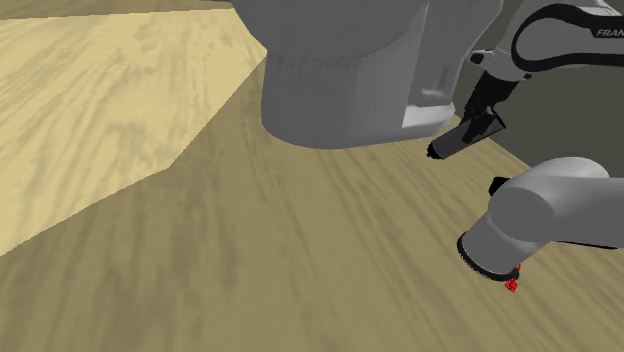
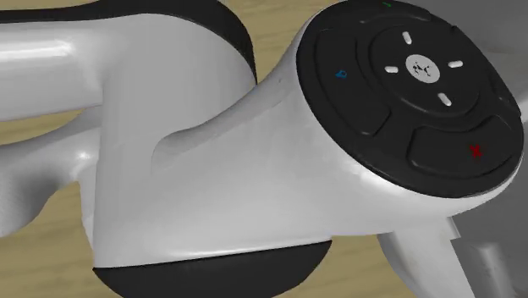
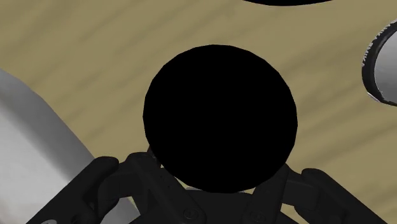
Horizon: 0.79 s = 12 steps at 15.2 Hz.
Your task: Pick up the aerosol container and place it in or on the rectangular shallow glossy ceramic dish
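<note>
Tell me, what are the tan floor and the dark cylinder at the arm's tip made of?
The tan streaked floor looks like matte wood: long grain streaks run across it. The dark cylindrical aerosol container has a faint sheen along its side, so perhaps metal or plastic; the look leaves it open.
</note>
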Tool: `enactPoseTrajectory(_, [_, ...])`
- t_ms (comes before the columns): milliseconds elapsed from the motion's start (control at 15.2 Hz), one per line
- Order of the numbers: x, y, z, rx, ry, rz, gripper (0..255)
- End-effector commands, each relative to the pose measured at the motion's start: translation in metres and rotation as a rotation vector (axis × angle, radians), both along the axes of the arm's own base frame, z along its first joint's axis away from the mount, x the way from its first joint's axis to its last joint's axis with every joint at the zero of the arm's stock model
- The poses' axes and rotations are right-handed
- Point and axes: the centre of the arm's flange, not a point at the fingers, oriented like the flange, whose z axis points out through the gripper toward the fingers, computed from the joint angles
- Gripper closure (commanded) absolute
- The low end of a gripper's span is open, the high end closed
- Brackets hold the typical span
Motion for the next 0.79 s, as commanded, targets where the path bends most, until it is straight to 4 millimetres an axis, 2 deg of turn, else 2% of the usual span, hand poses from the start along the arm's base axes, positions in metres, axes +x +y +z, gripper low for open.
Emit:
enactPoseTrajectory(0, [-0.026, -0.008, 0.001, -0.001, 0.001, 0.002, 255])
enactPoseTrajectory(726, [-0.165, -0.050, 0.003, -0.001, 0.001, 0.002, 255])
